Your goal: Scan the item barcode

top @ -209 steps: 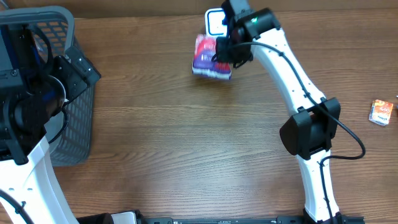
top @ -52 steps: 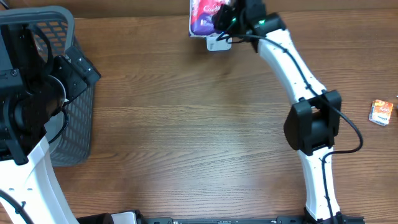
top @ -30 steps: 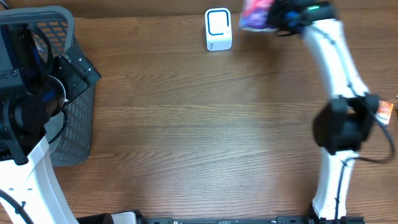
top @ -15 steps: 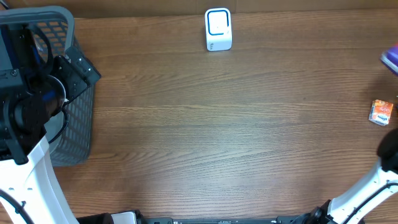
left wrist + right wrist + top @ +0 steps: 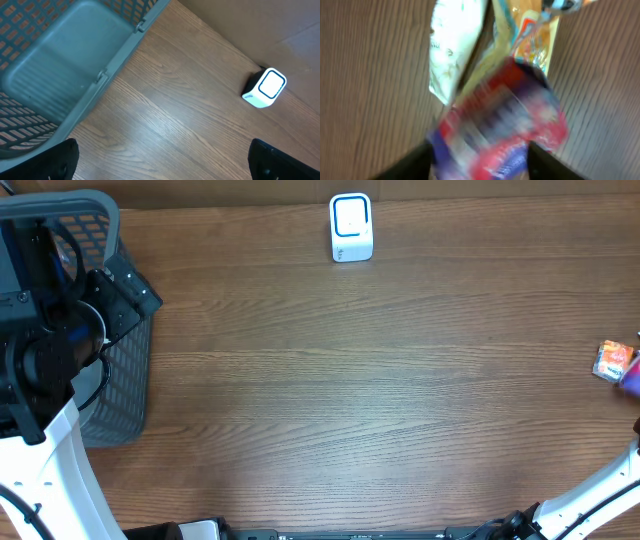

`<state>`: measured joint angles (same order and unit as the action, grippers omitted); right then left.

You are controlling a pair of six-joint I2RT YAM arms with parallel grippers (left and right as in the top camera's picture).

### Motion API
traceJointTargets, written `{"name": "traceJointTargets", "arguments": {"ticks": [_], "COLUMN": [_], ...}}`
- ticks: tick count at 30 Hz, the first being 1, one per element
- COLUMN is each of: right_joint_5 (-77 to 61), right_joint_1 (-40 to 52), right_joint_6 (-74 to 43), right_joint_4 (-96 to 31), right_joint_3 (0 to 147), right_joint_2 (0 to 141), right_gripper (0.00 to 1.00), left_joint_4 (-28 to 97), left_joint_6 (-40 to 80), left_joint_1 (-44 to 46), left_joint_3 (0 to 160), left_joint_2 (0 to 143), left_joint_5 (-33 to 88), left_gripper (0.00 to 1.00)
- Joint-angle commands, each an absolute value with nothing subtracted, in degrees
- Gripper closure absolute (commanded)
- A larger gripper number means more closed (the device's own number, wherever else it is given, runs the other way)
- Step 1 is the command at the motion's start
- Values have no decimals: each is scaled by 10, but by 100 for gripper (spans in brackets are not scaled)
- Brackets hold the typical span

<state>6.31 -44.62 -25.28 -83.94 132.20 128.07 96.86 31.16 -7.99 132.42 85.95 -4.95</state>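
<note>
In a blur under the right wrist camera: red-and-purple pouch [image 5: 500,125], set between the right fingers [image 5: 417,162], which stand spread to either side of it. They have let go of it. Sits at the far right edge of the worktop [image 5: 350,400], showing from overhead only as a purple sliver at the frame border. Lies over or just above at least 3 other packets, white, yellowish and orange; contact with them not readable through the blur. Well apart from the scanner [image 5: 351,227], which stands at the far edge.

Left fingers [image 5: 60,160] released wide, grasping nothing, poised above a corner of the grey basket [image 5: 65,65].

Judging by the look: a light, soft film pouch, likely crinkly and slippery, with contents that could crush under a hard squeeze. Best taken across a sealed edge or the narrow width, gently, leaving the printed panel flat and uncovered for the scanner. Barcode position not visible, so may need turning in hand.
</note>
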Motion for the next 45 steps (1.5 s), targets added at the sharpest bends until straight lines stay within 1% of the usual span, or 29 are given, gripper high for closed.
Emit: {"name": "traceJointTargets", "arguments": {"ticks": [1,2,3,5,11,16,21,28,30,31,34,36,39,41,45], "right_joint_5": [27,10,-29,-73,-199,-213,-211,-211,-208,-206,-206,-213,-272,-299,-301], "right_joint_1": [-446,-446,-446,-446,-438,-401,-324,-147,-96,-70,-12,14,36,38,38], "right_joint_6": [-250,-248,-230,-220,-173,-139,-123,-124,-124,-124,-124,-124,-124,-124,-124], "right_joint_4": [-844,-844,-842,-842,-887,-951,-970,-970,-970,-970,-970,-970,-970,-970,-970], "right_joint_3": [1324,1324,1325,1325,1324,1324,1305,1231,1198,1176,1109,1072,1037,1032,1032], "right_joint_2": [1265,1257,1242,1220,1124,1031,927,799,768,751,709,689,675,675,685], "right_gripper": [18,12,9,7,6,6,6,7,6,0,0,0,0,0,0], "left_joint_4": [968,968,968,968,968,968,968,968,968,968,968,968,968,968,968], "left_joint_6": [302,302,302,302,302,302,302,302,302,302,302,302,302,302,302], "left_joint_1": [-83,-83,-83,-83,-83,-83,-83,-83,-83,-83,-83,-83,-83,-83,-83], "left_joint_3": [1329,1329,1329,1329,1329,1329,1329,1329,1329,1329,1329,1329,1329,1329,1329], "left_joint_2": [862,862,862,863,863,863,863,863,863,863,863,863,863,863,863], "left_joint_5": [-49,-49,-49,-49,-49,-49,-49,-49,-49,-49,-49,-49,-49,-49,-49], "left_gripper": [0,0,0,0,0,0,0,0,0,0,0,0,0,0,0]}}
